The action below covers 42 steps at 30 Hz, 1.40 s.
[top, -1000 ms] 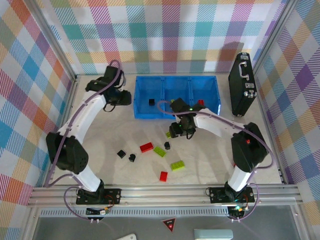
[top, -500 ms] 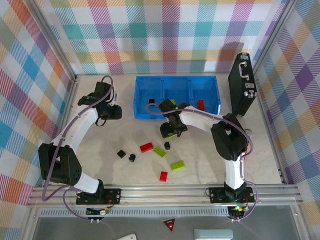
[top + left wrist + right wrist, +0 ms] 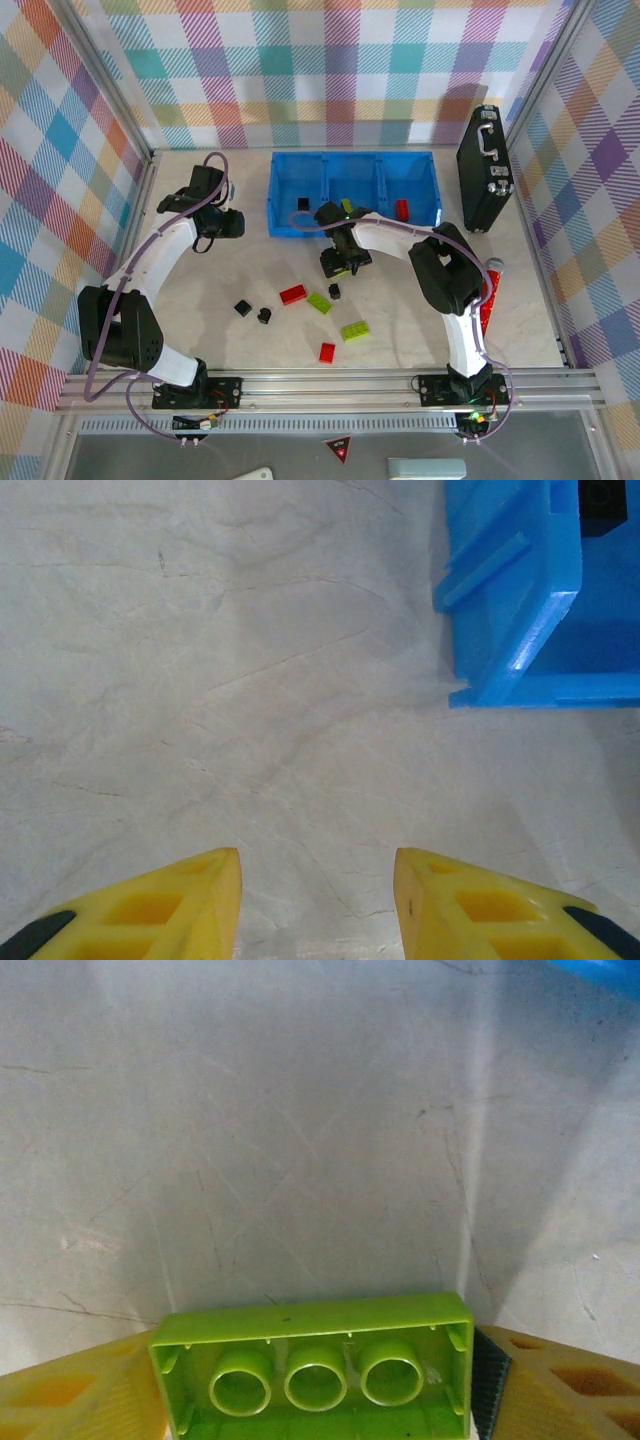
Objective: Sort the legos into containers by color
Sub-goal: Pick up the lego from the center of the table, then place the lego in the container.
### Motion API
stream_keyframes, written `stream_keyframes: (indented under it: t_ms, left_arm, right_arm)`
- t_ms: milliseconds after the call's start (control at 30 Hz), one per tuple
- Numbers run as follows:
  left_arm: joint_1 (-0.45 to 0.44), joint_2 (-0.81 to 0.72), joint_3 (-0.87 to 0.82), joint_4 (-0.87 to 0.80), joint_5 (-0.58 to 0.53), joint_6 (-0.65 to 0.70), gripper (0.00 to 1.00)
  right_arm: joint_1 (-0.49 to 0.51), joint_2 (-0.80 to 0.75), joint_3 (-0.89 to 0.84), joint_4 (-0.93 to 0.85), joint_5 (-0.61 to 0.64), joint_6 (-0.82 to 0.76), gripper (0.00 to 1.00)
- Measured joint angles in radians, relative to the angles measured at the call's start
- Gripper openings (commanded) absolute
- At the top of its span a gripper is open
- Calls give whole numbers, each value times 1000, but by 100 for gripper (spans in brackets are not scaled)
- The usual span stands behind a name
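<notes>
The blue tray stands at the back of the table, with a black lego in its left compartment and a red one in its right. My right gripper hovers just in front of the tray, closing on a lime green lego whose hollow underside faces the camera. Loose legos lie nearer: two black, a red, a green, a third black, another green and a red. My left gripper is open over bare table, left of the tray's corner.
A black hard case stands upright at the back right. A red cylinder lies by the right arm's upper link. Plaid walls close in three sides, and a metal rail runs along the near edge.
The right gripper has shifted left in front of the tray, with the arm folding in behind it. The left gripper has drawn back from the tray's left wall toward the left.
</notes>
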Motion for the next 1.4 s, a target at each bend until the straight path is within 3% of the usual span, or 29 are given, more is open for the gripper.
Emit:
stream_keyframes:
  t_ms: [200, 467, 700, 1100, 1400]
  left_arm:
    - [0, 0, -1, 0, 0, 0, 44]
    - [0, 0, -1, 0, 0, 0, 44]
    - [3, 0, -1, 0, 8, 0, 44]
    - [8, 0, -2, 10, 19, 0, 44]
    - [8, 0, -6, 22, 23, 0, 44]
  right_arm:
    - [0, 0, 3, -1, 0, 0, 62]
    - [0, -11, 4, -17, 4, 1, 61]
    - [0, -108, 29, -83, 8, 0, 61]
    - [-64, -129, 291, -177, 23, -21, 61]
    - [-190, 69, 529, -185, 9, -26, 61]
